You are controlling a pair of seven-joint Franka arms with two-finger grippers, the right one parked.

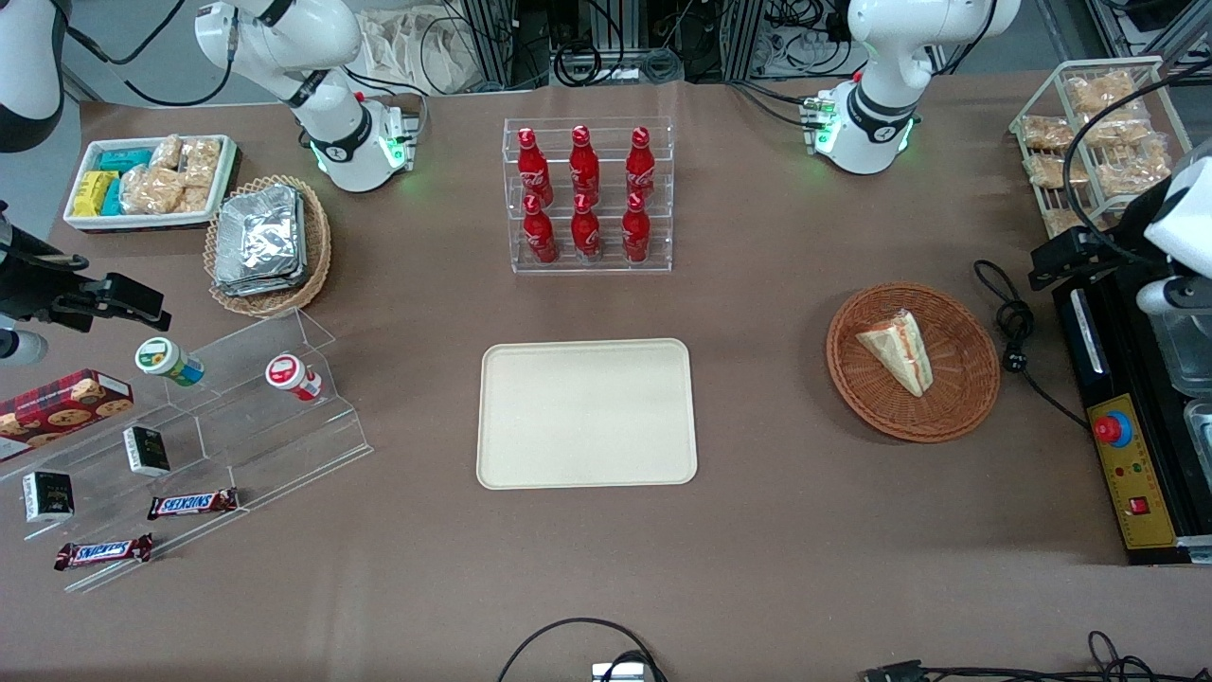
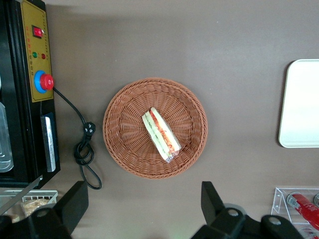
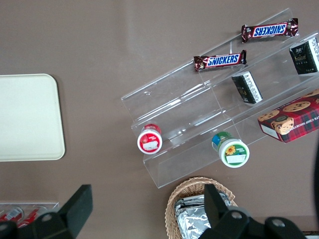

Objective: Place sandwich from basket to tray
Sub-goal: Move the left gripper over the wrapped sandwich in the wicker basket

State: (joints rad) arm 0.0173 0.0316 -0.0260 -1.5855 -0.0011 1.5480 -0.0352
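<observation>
The sandwich (image 1: 900, 350), a white-bread wedge with red, orange and green layers, lies in the round reddish-brown basket (image 1: 852, 379) toward the working arm's end of the table. The cream tray (image 1: 587, 414) lies flat at the table's middle and holds nothing. My left gripper (image 1: 1065, 258) hangs high above the table near the basket, open and empty. In the left wrist view the sandwich (image 2: 160, 134) lies in the middle of the basket (image 2: 119, 144), the gripper's fingers show at the bottom edge, and an edge of the tray (image 2: 301, 104) shows.
A black control box with a red button (image 1: 1127, 455) and a coiled black cable (image 1: 1013, 332) lie beside the basket. A clear rack of red bottles (image 1: 587, 194) stands farther from the front camera than the tray. A wire rack of snack bags (image 1: 1098, 133) stands by the box.
</observation>
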